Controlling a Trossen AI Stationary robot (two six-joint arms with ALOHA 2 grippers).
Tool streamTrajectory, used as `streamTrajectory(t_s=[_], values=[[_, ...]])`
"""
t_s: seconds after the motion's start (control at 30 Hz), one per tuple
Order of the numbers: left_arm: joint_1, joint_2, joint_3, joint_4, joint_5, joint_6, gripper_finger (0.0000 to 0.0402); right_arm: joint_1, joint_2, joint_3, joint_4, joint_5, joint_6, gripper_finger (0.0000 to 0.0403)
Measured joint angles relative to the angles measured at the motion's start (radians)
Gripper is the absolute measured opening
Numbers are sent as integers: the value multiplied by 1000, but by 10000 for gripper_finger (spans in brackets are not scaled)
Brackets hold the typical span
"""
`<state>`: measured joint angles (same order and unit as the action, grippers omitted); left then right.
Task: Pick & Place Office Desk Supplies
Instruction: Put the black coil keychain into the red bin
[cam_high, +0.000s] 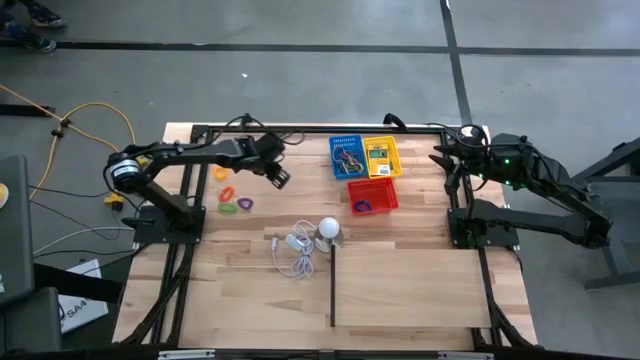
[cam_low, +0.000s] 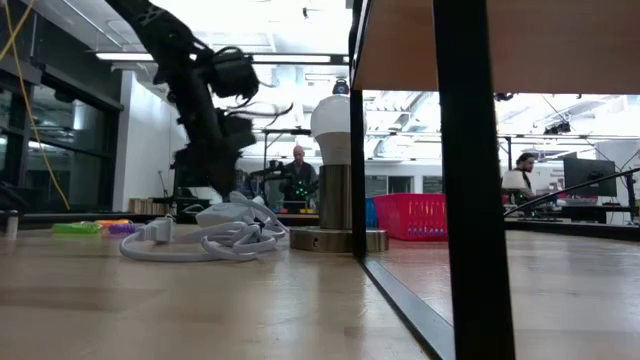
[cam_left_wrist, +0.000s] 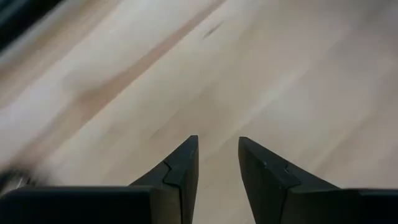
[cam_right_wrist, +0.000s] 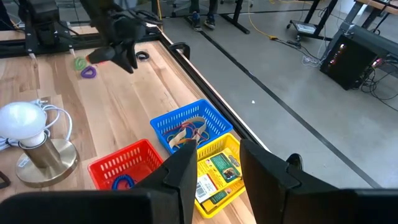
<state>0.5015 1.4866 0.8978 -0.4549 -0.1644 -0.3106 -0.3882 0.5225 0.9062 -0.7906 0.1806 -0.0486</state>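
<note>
Left gripper (cam_left_wrist: 217, 155) hovering over bare table (cam_high: 400, 290) near rings (cam_high: 232, 190), fingers slightly apart, holding nothing. Right gripper (cam_right_wrist: 217, 162) parked at the far right edge, fingers apart, empty. Bands in blue basket (cam_high: 345, 157), packets in yellow basket (cam_high: 381, 157), one ring in red basket (cam_high: 373, 195); details too small to see.

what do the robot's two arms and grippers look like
Both arms are dark, jointed and tubular. The left gripper has two black wedge-shaped fingers tapering to points, each with a stepped seam. The right gripper looks the same. The right arm shows a small green light near its wrist.
</note>
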Motion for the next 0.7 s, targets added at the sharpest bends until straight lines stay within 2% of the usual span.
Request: streamTrajectory(t_s=[0.2,0.57,0.7], values=[[118,-4,0,-159,-56,-99,106,0,0,0,0,0,0,110],[290,-4,0,-235,-53,-108,106,0,0,0,0,0,0,110],[334,-4,0,-241,-53,-68,106,0,0,0,0,0,0,110]])
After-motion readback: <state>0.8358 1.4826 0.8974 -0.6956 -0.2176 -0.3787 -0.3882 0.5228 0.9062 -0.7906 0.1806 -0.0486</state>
